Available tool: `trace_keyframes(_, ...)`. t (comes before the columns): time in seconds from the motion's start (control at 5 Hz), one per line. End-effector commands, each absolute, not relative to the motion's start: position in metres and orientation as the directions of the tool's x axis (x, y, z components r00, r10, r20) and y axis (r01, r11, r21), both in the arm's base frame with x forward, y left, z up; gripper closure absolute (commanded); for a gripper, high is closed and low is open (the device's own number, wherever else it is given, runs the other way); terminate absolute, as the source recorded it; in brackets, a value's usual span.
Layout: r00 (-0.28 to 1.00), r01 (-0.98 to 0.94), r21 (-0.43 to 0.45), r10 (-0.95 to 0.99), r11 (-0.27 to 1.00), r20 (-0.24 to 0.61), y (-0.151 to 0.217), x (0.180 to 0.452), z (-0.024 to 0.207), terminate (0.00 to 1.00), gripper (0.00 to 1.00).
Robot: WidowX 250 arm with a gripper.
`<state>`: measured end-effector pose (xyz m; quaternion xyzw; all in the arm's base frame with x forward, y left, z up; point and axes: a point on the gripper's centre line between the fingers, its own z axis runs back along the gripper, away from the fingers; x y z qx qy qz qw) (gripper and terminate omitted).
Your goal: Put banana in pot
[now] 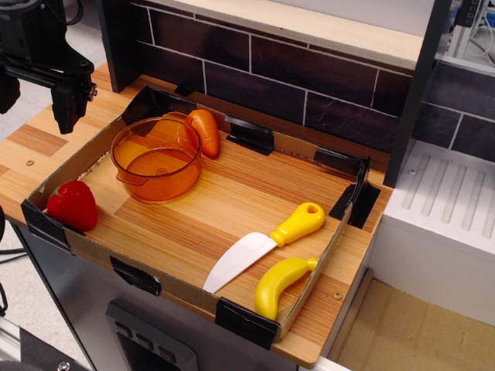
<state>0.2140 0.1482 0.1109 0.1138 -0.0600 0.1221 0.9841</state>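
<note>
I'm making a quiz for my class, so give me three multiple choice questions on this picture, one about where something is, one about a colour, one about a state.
1. Where does the banana lie?
A. in the pot
B. near the tray's front right corner, beside the knife
C. on the shelf

2. What colour is the pot?
A. orange
B. blue
C. green

3. What does the pot hold?
A. the carrot
B. the strawberry
C. nothing

Answers: 1 B, it lies just right of the knife. 2 A, clear orange plastic. 3 C, its bottom shows bare; the carrot lies behind it.
</note>
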Motion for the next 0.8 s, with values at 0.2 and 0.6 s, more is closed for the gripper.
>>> trace_keyframes(0.2, 0.973, -0.222, 0.184, 0.207, 0.958, 0.098, 0.110, 0.224, 0.103, 0.00, 0.00)
trace_keyframes(0.6, 0.983, -0.179, 0.043, 0.177, 0.983, 0.050, 0.039, 0.239, 0.095, 0.00, 0.00)
